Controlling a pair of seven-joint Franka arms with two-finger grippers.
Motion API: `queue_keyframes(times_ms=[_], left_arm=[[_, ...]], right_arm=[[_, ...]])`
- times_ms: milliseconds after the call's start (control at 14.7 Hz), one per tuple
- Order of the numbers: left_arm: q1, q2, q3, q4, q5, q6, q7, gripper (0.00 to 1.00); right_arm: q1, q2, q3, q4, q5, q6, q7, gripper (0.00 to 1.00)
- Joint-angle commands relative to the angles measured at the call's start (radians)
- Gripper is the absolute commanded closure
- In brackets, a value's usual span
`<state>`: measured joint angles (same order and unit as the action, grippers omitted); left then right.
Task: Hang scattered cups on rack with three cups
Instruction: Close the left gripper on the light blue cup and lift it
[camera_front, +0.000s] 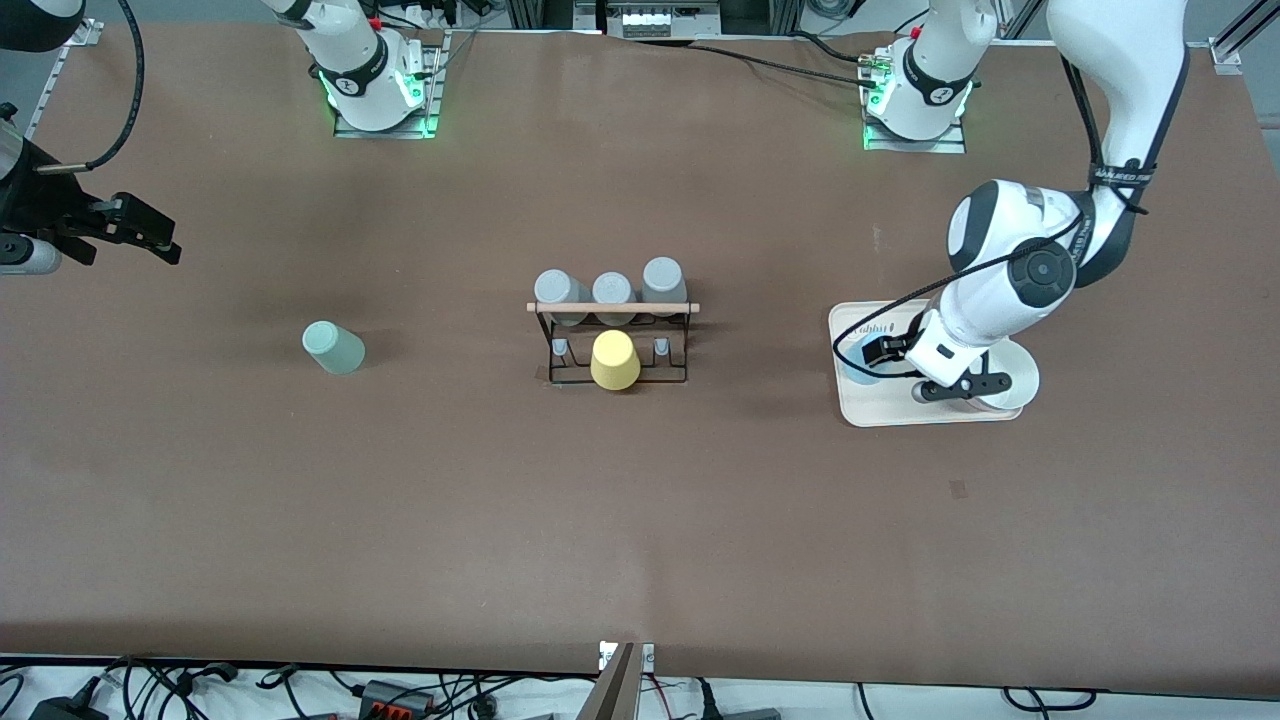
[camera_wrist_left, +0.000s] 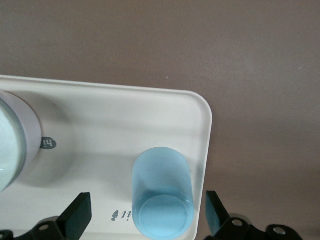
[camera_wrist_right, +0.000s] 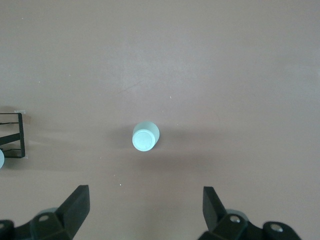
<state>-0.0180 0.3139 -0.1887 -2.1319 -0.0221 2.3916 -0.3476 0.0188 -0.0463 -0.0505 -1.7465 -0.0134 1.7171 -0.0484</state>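
The black wire rack (camera_front: 612, 340) with a wooden rod stands mid-table; three grey cups (camera_front: 610, 290) and a yellow cup (camera_front: 614, 361) are on it. The pale mint cup (camera_front: 334, 348) stands alone on the table toward the right arm's end, flat end up, and also shows in the right wrist view (camera_wrist_right: 145, 137). The light blue cup (camera_wrist_left: 162, 195) stands on the beige tray (camera_wrist_left: 100, 125), near its edge (camera_front: 855, 366). My left gripper (camera_front: 962, 388) hangs open over the tray, and the blue cup shows between its fingertips (camera_wrist_left: 147, 206). My right gripper (camera_front: 140, 232) is open and empty (camera_wrist_right: 145, 200), high over the table's right-arm end.
A white bowl (camera_front: 1012, 385) sits on the tray beside the blue cup, and shows in the left wrist view (camera_wrist_left: 15, 145). A corner of the rack (camera_wrist_right: 15, 135) shows in the right wrist view. Cables and arm bases line the table's edges.
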Motion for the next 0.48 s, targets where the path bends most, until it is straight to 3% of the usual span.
queue_keyframes(times_ms=[0,272,408], left_arm=[[-0.025,0.011,-0.003,-0.043,-0.019,0.066,-0.04,0.0],[-0.036,0.019,-0.003,-0.049,-0.016,0.064,-0.047,0.01],[-0.036,0.017,-0.003,-0.049,-0.01,0.06,-0.044,0.14]], right_arm=[[0.001,-0.007,-0.003,-0.004,-0.003,-0.01,0.001,0.0],[0.0,-0.006,-0.006,-0.007,-0.003,-0.01,0.001,0.0],[0.0,-0.006,-0.006,-0.007,-0.003,-0.01,0.001,0.0]])
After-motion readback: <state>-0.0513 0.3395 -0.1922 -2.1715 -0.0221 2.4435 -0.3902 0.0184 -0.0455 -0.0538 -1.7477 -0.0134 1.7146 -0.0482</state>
